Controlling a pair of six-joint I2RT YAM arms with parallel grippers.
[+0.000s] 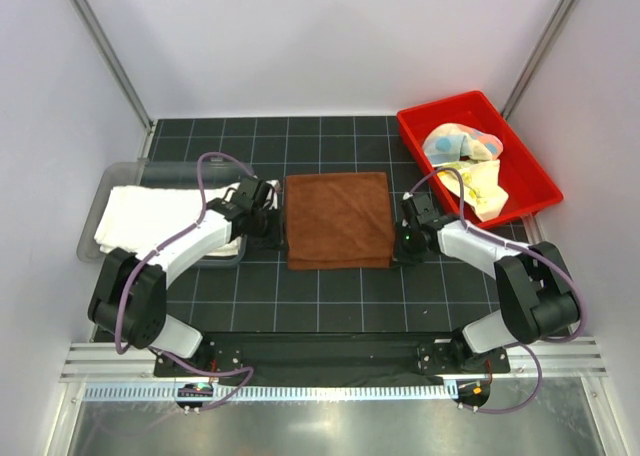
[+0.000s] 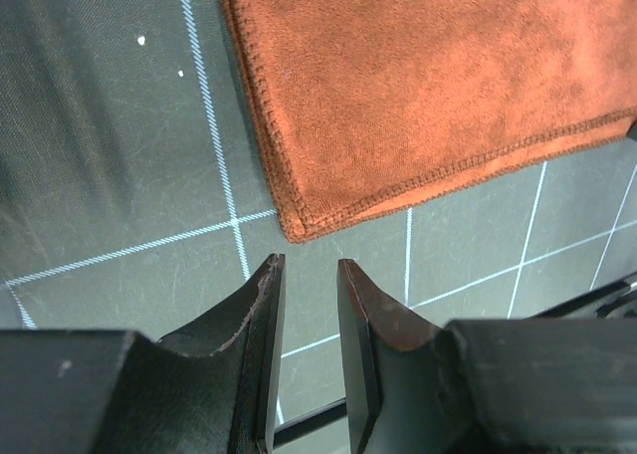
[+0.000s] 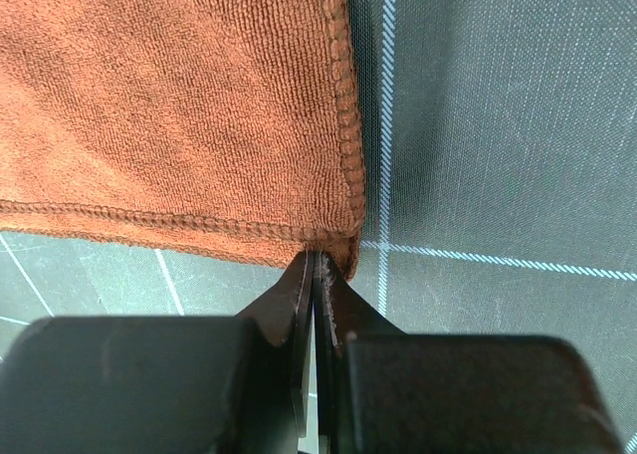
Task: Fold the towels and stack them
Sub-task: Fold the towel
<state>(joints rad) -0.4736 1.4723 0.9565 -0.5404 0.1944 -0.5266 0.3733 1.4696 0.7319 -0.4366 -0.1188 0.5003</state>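
I see the brown towel [image 1: 338, 220] flat on the gridded mat [image 1: 330, 298], my right gripper [image 3: 317, 260] pinched shut on its near-right corner, my left gripper [image 2: 311, 267] narrowly parted, empty, just short of the near-left corner

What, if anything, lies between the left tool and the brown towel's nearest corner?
Nothing visible. In the left wrist view the left tool stands with jaws slightly apart just short of the brown towel, and only bare gridded mat shows between its tips and that corner.
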